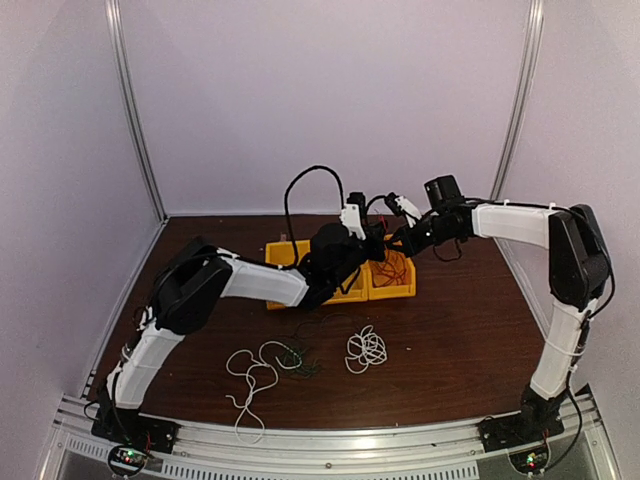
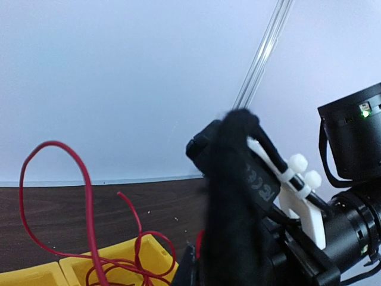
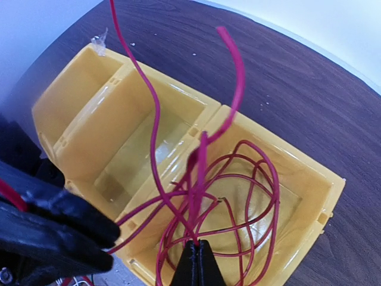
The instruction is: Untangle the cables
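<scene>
Three yellow plastic bins [image 1: 355, 293] sit side by side at the back of the dark wooden table [image 1: 470, 340], and both arms meet over them. Most of the thin red cable [image 3: 262, 179] lies in loose loops in the right-hand bin, with strands rising out of it. The right end effector [image 3: 198, 262] is pinched together on a bunch of those strands. The left end effector [image 3: 89, 235] is closed too, and from what little shows it looks to be nipping another stretch of the same red cable. Nearer the arm bases, a loose white cable [image 1: 250, 368], a small dark green tangle [image 1: 305, 360] and a coiled white cable [image 1: 367, 348] lie on the table, well apart from the bins.
</scene>
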Robot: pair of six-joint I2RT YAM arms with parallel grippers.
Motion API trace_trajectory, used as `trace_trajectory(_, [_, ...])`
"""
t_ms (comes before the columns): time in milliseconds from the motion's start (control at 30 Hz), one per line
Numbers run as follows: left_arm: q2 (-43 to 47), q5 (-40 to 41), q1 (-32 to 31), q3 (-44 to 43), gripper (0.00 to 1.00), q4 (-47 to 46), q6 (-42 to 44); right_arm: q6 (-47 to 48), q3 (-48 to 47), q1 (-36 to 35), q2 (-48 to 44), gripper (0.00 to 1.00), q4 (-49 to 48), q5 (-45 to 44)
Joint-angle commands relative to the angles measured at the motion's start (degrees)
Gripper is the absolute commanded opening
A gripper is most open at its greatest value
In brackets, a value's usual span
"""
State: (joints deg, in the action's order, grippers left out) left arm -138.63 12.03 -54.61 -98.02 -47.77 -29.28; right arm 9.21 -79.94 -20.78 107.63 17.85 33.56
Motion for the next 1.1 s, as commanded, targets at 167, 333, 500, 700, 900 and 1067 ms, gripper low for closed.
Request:
trace_trajectory(167, [-10.94, 4.44, -0.32, -17.11, 0.00, 14.01, -5.39, -1.16, -0.19, 1.15, 1.48, 0.01, -1.21, -4.49])
trace_trajectory(333, [-10.83, 4.77, -0.32, -16.43, 0.00, 16.29, -5.96, 0.16, -0.20, 1.75, 1.23, 0.07, 1.06, -2.61])
trace_trajectory(500, [-10.45, 4.24, -0.32, -16.39, 0.00, 20.23, -7.26, 0.22, 0.38, 2.07, 0.20, 0.20, 3.27, -2.10])
trace_trajectory(700, [-7.98, 3.32, -0.30, -13.91, 0.00, 22.37, -6.90, 1.84, 0.66, 3.70, -5.17, 0.32, 5.71, -3.10])
trace_trajectory(900, [-3.65, 0.79, -0.32, -10.67, 0.28, 25.80, -5.20, 4.03, 0.83, 5.01, -9.29, 0.40, 6.47, 1.06])
trace_trajectory(1067, [-0.01, -1.06, -0.28, -8.04, 0.48, 29.15, -3.33, 3.82, 0.57, 4.95, -8.22, 0.42, 5.15, 2.08])
